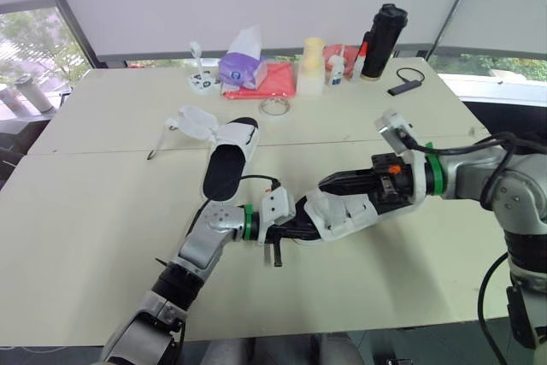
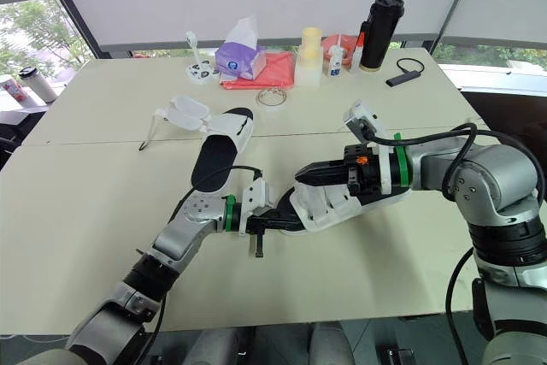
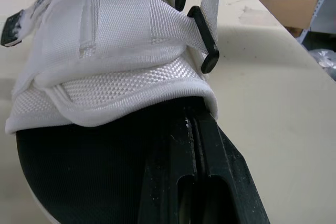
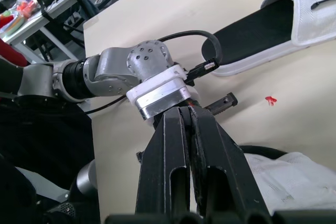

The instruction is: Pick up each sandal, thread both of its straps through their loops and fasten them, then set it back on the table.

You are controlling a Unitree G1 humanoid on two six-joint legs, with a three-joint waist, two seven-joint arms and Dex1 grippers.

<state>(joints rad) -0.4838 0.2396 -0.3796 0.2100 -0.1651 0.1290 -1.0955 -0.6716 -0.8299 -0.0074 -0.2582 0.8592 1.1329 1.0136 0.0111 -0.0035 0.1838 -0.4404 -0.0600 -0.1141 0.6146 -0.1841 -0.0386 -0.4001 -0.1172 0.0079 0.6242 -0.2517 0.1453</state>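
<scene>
1. Two sandals are on the cream table (image 1: 85, 237), and two grippers meet at the nearer one.
2. The near sandal (image 1: 342, 215) sits at the front centre between the arms, white upper toward the left arm and most of the black footbed toward the right.
3. The left gripper (image 1: 295, 230) has its fingers pressed together along the footbed, their tips tucked under the white upper, just beside a black buckle (image 3: 207, 40).
4. The right gripper (image 1: 329, 184) lies over the upper, fingers closed tight. Whether a strap is pinched between them I cannot make out.
5. The second sandal (image 1: 226, 168) lies farther back and to the left, apart from both grippers, with its straps spread open.
6. Along the far edge are one of each: a purple tissue pack (image 1: 242, 66), a red cloth (image 1: 275, 83), a cream bottle (image 1: 312, 66) and a black flask (image 1: 383, 40). A tape ring (image 1: 274, 107) lies just in front.
</scene>
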